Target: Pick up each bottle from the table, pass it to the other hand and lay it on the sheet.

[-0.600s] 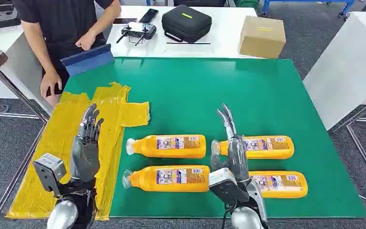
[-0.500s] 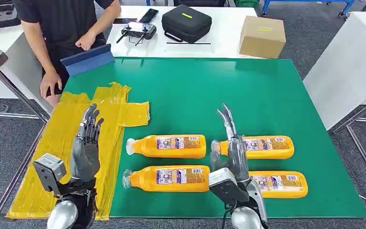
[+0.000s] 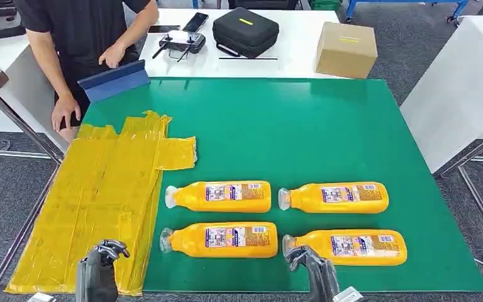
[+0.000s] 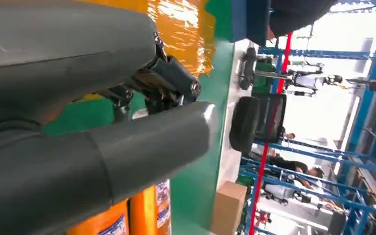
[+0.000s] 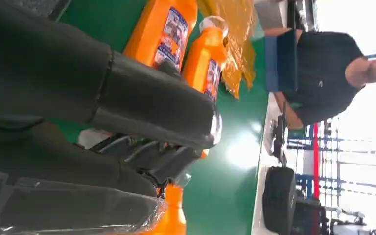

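Note:
Several orange bottles lie on their sides in two rows on the green mat (image 3: pixel 289 126), caps towards the yellow sheet (image 3: pixel 100 201). The far row has one bottle on the left (image 3: pixel 226 196) and one on the right (image 3: pixel 339 197). The near row has a left bottle (image 3: pixel 226 239) and a right bottle (image 3: pixel 352 246). My left hand (image 3: pixel 97 277) is low at the sheet's near edge and holds nothing. My right hand (image 3: pixel 314 274) is low by the near right bottle's cap, fingers slightly bent and holding nothing. In the right wrist view, two bottles (image 5: pixel 164 29) lie beyond the hand (image 5: pixel 127 112).
A person stands at the mat's far left corner, one hand (image 3: pixel 66 110) near the sheet. A blue board (image 3: pixel 114 80) leans there. On the white table behind are a controller (image 3: pixel 179 43), a black case (image 3: pixel 245 30) and a cardboard box (image 3: pixel 346 48). Another white table (image 3: pixel 465 82) stands on the right.
Both hands have dropped from raised over the sheet and the bottles to the near table edge. The bottles and sheet have not moved.

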